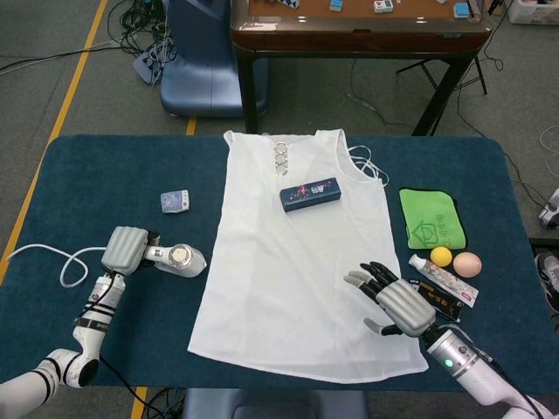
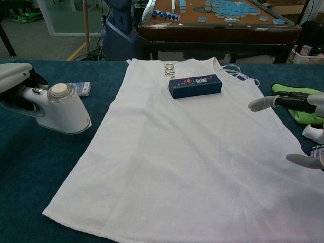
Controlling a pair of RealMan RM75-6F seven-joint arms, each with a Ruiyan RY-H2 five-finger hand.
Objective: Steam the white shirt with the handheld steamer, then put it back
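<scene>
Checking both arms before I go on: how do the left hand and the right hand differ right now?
The left hand grips the steamer by its handle; the right hand holds nothing, fingers spread. The left hand is off the white shirt, over bare blue table beside the shirt's left edge; the right hand is over the shirt's lower right corner. It does not touch the cloth. Both have grey backs.
</scene>
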